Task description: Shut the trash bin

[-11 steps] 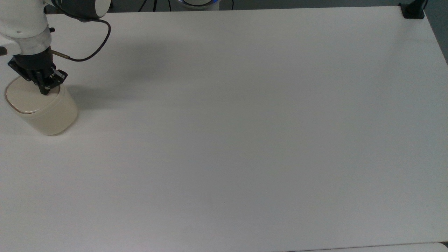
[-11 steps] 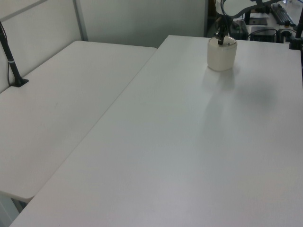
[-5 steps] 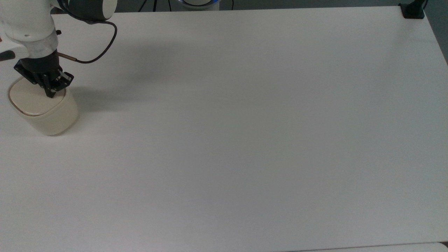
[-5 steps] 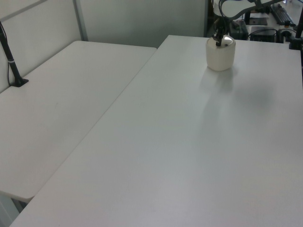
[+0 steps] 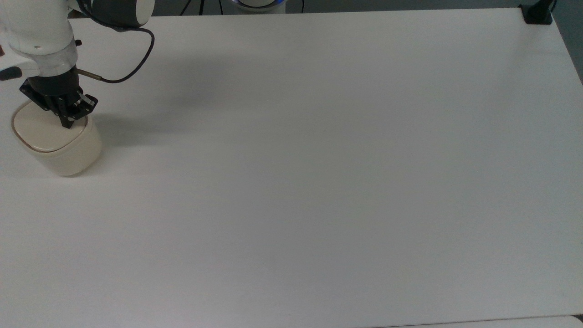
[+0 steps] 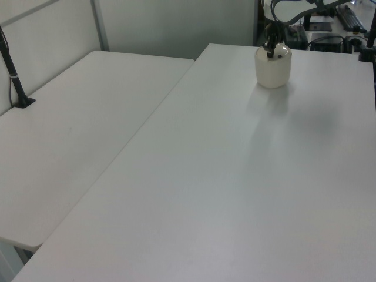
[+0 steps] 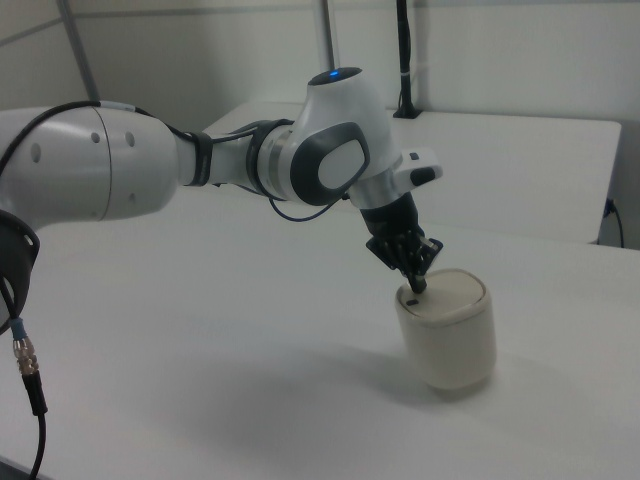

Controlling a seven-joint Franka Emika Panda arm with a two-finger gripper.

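Note:
The cream-white trash bin (image 5: pixel 68 155) stands near the top view's left edge, with its flat lid (image 5: pixel 38 130) lying level across the top. My gripper (image 5: pixel 68 124) points down with its fingers shut together, the tips touching the lid close to the edge on the top view's right. In the right view the gripper (image 7: pixel 416 287) meets the lid (image 7: pixel 455 295) of the trash bin (image 7: pixel 450 345) at a small black mark on its left edge. The left view has the trash bin (image 6: pixel 273 70) at the far end of the table under the gripper (image 6: pixel 271 53).
A black cable (image 5: pixel 132 68) loops off the wrist over the table (image 5: pixel 319 159). A black clamp (image 5: pixel 537 13) sits at the table's corner in the top view's upper right. A second white table (image 6: pixel 70 135) with a black post (image 6: pixel 14 76) adjoins in the left view.
The bin stands where it stood a second ago, with its lid level. The gripper shifted slightly toward the top view's right, its tips staying on the lid.

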